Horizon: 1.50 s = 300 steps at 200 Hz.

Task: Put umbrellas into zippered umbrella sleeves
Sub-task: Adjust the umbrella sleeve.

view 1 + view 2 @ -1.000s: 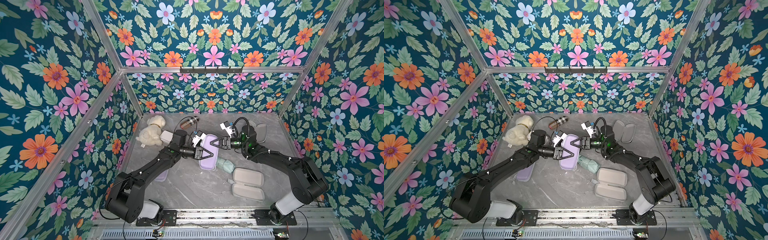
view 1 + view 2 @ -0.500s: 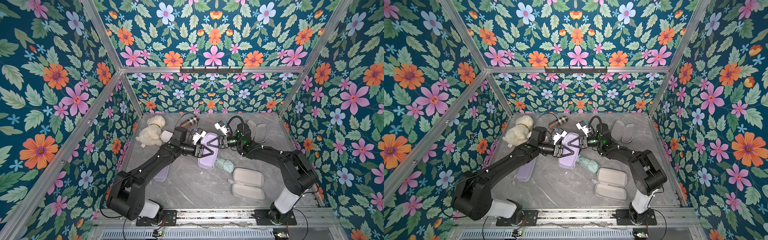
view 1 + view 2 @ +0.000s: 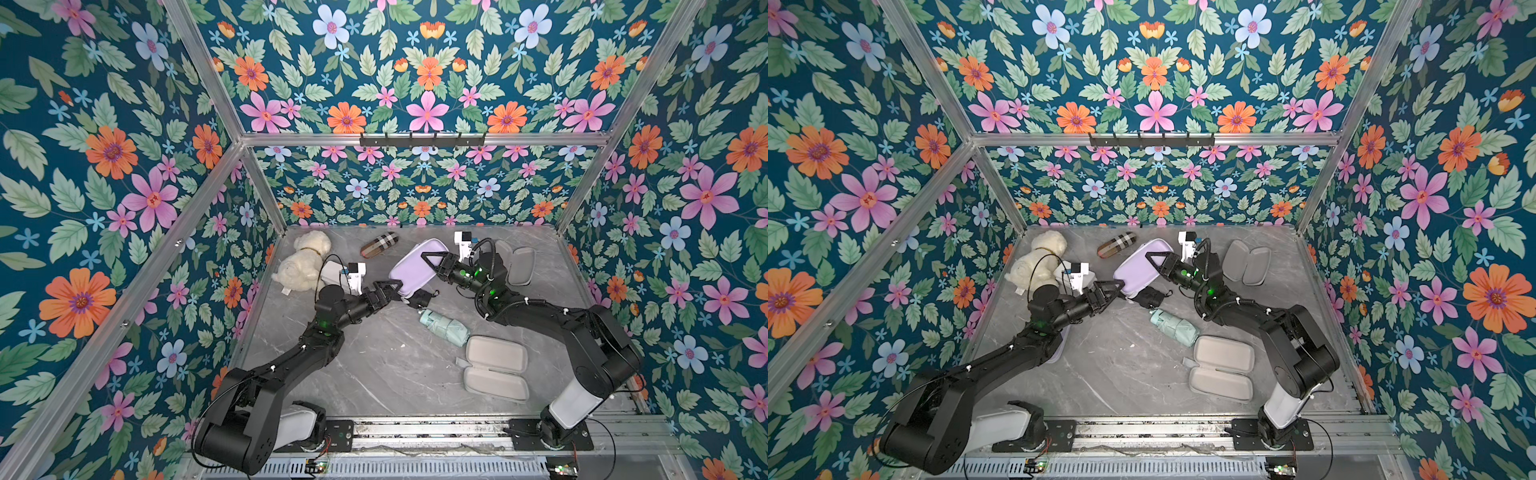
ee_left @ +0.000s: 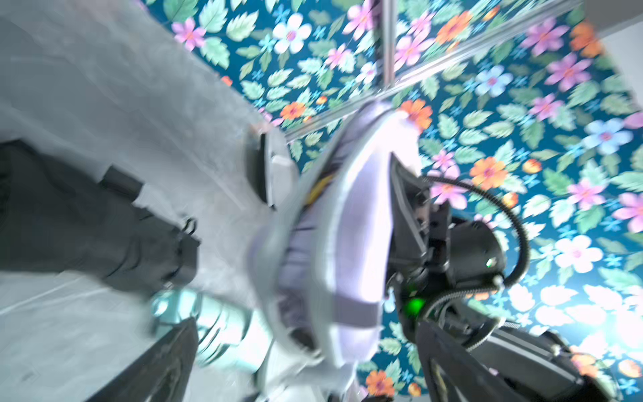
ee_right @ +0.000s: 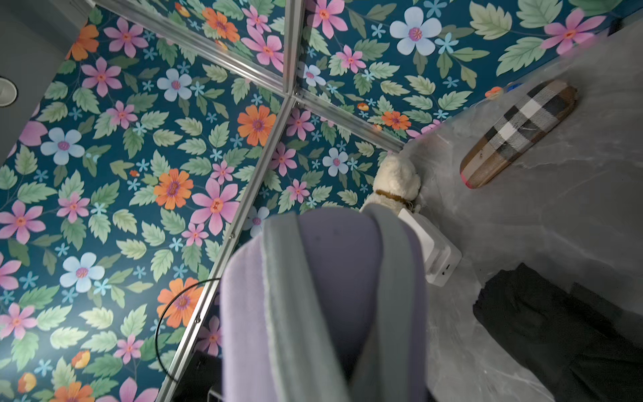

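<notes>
We see the right gripper clamped on one long edge of the lavender sleeve, holding it tilted above the grey marble table toward the back; whether its lower end touches the table we cannot tell. In the left wrist view, crinkled lavender fabric shows in the gap between its halves. Our left gripper has its jaws spread and grips nothing, just beside the sleeve's lower end. The black umbrella lies on the table beside that end, with the mint green umbrella near it. The front open sleeve lies lining-up beside the mint one, and the back open sleeve lies beyond the right arm.
</notes>
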Tool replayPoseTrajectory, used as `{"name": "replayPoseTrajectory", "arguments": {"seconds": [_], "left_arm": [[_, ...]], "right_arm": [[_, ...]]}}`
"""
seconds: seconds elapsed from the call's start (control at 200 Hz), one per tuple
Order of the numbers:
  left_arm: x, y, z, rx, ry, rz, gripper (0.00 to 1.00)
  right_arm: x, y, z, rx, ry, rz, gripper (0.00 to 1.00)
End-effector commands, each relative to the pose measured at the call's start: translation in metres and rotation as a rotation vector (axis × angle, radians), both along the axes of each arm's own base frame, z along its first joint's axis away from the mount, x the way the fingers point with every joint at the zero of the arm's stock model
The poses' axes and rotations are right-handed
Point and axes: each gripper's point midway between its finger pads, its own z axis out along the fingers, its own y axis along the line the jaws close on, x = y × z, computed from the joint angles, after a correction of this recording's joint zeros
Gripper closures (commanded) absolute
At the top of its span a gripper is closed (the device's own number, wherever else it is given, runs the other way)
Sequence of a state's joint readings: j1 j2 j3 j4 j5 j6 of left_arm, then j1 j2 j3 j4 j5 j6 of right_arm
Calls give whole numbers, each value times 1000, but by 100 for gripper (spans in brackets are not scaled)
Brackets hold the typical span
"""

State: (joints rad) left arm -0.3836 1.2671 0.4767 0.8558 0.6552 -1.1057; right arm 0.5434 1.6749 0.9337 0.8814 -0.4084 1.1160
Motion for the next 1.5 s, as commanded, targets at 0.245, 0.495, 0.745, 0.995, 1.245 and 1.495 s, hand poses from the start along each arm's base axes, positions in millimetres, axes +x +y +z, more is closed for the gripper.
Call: {"name": "replayPoseTrajectory", "arguments": {"seconds": [0.245, 0.495, 0.745, 0.995, 1.245, 1.495], "left_arm": [[19, -8, 32, -183, -67, 28, 32], [19, 2, 20, -137, -18, -129, 70], [-3, -13, 10, 15, 3, -344, 72], [-5, -13, 13, 105, -17, -373, 71], [26, -5, 22, 110, -23, -268, 42], [46, 64, 33, -106, -24, 197, 9]], "right_arm": [[-6, 11, 22, 160, 48, -99, 67], [-20, -22, -6, 40, 73, 171, 23], [-30, -25, -13, -11, 64, 426, 23], [-46, -11, -5, 36, 56, 540, 27], [-34, -9, -9, 69, 83, 423, 64], [12, -14, 19, 211, 13, 128, 74]]}}
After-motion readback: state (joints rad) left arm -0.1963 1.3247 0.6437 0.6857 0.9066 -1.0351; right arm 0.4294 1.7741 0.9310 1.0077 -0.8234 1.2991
